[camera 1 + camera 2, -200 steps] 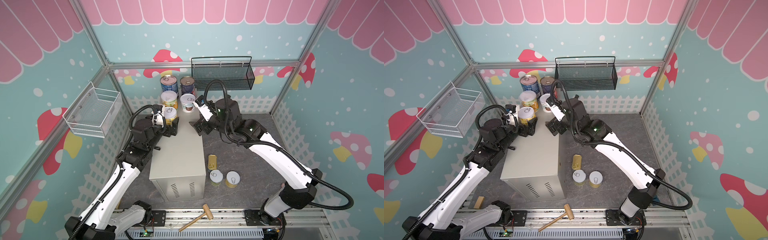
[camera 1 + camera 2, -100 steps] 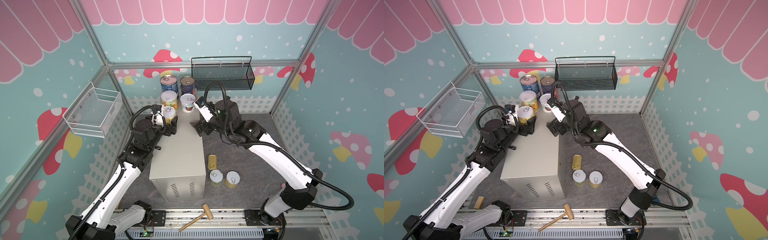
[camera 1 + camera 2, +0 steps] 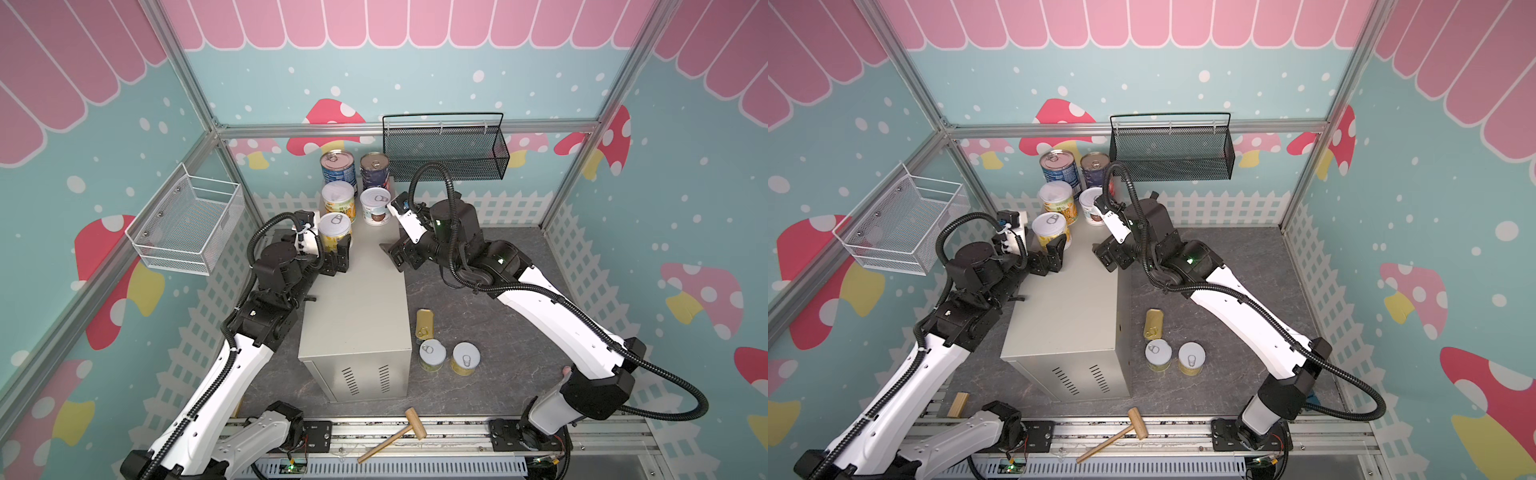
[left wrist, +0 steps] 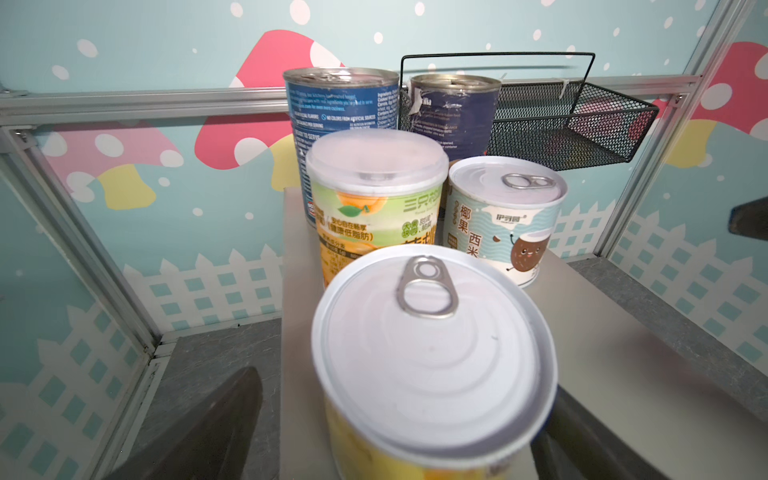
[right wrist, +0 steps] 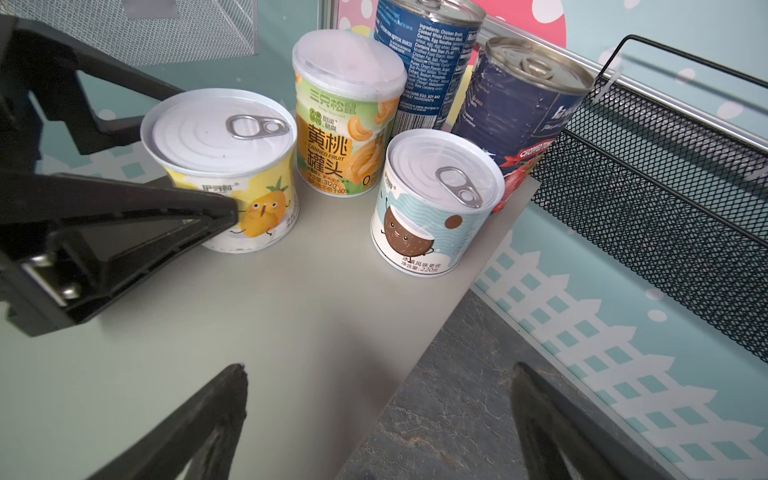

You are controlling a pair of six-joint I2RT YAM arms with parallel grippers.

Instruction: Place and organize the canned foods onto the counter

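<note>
The counter (image 3: 357,307) is a tall beige box in the middle of both top views. Five canned foods stand at its far end: a blue tin (image 3: 337,166), a navy tin (image 3: 375,168), a peach can (image 3: 339,201), a coconut can (image 3: 375,205) and a yellow pineapple can (image 3: 335,232). My left gripper (image 3: 332,249) is open with a finger on either side of the pineapple can (image 4: 432,357). My right gripper (image 3: 392,255) hangs open and empty over the counter's right edge (image 5: 415,340). On the floor lie a flat gold tin (image 3: 424,324) and two short cans (image 3: 432,355) (image 3: 465,359).
A black mesh basket (image 3: 444,153) hangs on the back wall close behind my right arm. A white wire basket (image 3: 187,220) hangs on the left wall. A wooden mallet (image 3: 395,434) lies at the front rail, and a small wooden block (image 3: 958,404) sits near the left arm's base.
My left gripper has shifted slightly around the pineapple can, which has been nudged slightly to the left. The right arm has hardly moved.
</note>
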